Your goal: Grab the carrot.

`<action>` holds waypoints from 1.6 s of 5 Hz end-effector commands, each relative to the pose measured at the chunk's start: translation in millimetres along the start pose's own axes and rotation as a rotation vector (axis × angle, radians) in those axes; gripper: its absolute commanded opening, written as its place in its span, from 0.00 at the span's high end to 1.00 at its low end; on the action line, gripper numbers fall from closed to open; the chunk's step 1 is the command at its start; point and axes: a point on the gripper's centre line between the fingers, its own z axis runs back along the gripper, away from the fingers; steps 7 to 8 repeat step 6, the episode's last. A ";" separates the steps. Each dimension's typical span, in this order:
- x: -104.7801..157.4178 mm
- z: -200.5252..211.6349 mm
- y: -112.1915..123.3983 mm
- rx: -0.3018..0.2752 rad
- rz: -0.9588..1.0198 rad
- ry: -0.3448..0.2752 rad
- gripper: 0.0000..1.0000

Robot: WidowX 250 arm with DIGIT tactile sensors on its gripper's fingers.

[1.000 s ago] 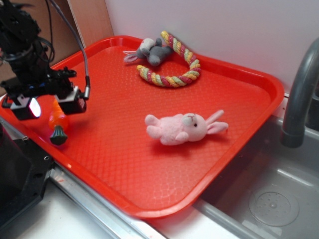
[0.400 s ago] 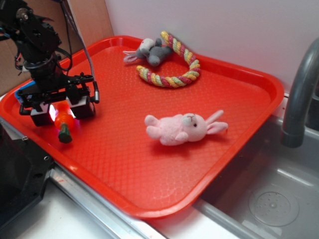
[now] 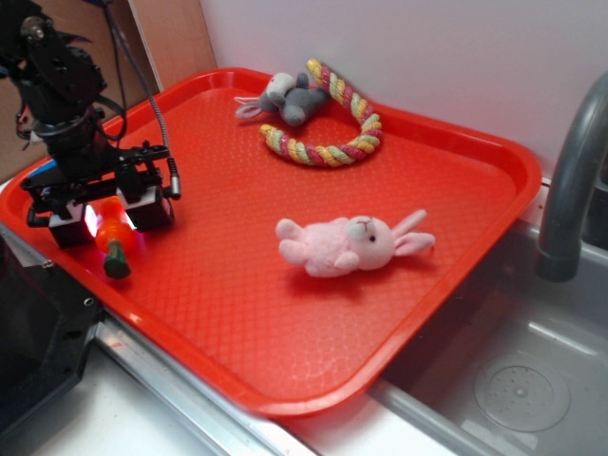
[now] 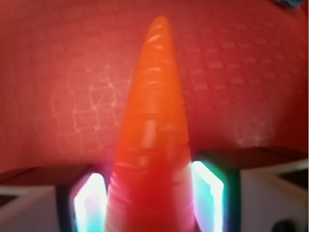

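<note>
The carrot [image 3: 114,239] is orange with a dark green stub top [image 3: 118,266] and lies at the near-left edge of the red tray [image 3: 513,157]. My gripper [image 3: 107,220] is lowered over it with one finger on each side. In the wrist view the carrot [image 4: 152,121] fills the middle and tapers away from me. My gripper [image 4: 149,203] straddles its thick end, and both glowing pads [image 4: 207,193] press against its sides. The gripper is shut on the carrot, which still rests on the tray.
A pink plush bunny [image 3: 347,244] lies mid-tray. A striped rope ring [image 3: 313,152] and a grey plush mouse [image 3: 290,100] sit at the tray's far side. A grey faucet [image 3: 575,180] and sink [image 3: 513,380] are at right. A wall runs behind.
The gripper came down from above the carrot and settled around it, its fingers narrowing. Gripper and carrot then shifted slightly left together.
</note>
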 end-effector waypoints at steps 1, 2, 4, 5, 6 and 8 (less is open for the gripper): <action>10.1 98.7 -9.7 -0.219 -0.402 -0.039 1.00; -6.0 146.8 -41.0 -0.135 -0.657 0.003 1.00; -23.4 199.5 -62.1 -0.001 -0.910 -0.039 1.00; -23.8 195.4 -68.5 -0.005 -0.959 -0.022 1.00; -21.9 186.4 -66.8 -0.025 -0.981 -0.014 1.00; -21.9 186.4 -66.8 -0.025 -0.981 -0.014 1.00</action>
